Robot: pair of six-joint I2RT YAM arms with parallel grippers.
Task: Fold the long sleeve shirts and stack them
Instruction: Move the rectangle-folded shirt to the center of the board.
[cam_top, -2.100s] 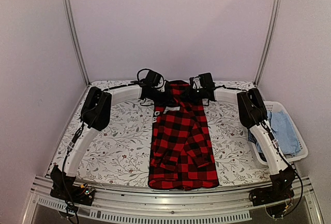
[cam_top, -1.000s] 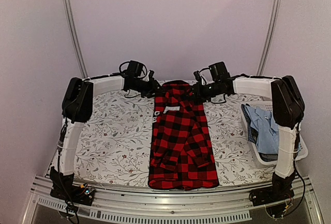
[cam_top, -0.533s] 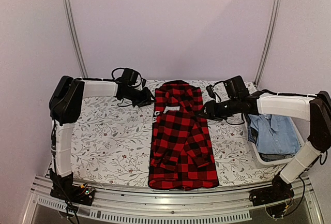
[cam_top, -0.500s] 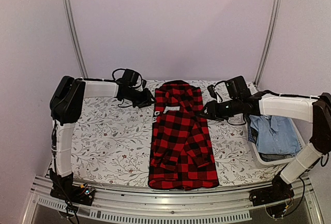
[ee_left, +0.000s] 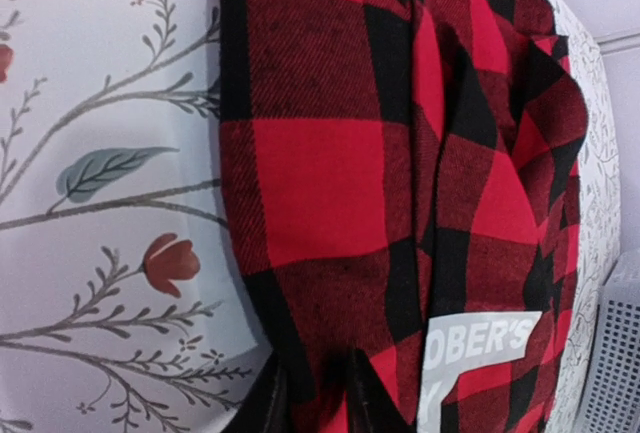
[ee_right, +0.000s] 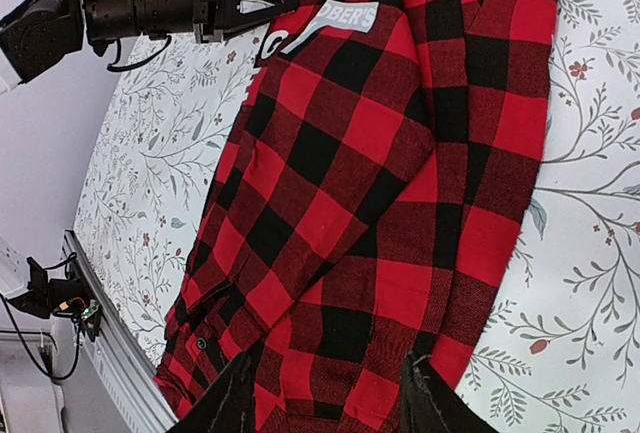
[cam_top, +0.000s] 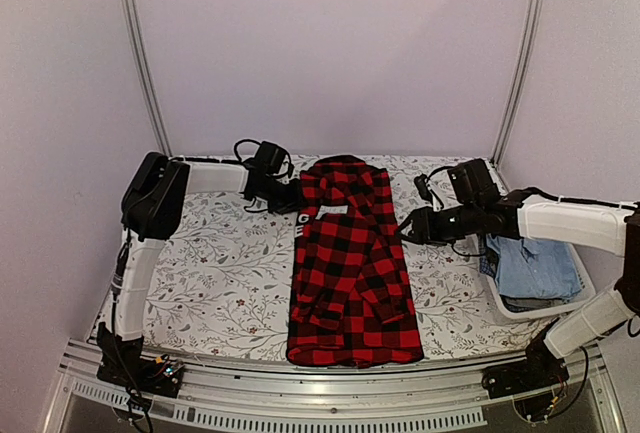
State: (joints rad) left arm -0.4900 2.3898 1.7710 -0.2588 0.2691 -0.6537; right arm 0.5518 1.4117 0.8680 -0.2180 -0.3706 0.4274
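L claw [cam_top: 296,194] astride shirt [cam_top: 352,283] left edge, grip unclear; R claw [cam_top: 405,225] spread, by right edge.

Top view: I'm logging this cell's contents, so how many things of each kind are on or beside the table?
Red-and-black check shirt: 1
Blue cloth pile: 1 (separate pieces cannot be told)
White basket: 1
Robot arms: 2 (left arm, right arm)
Total: 5
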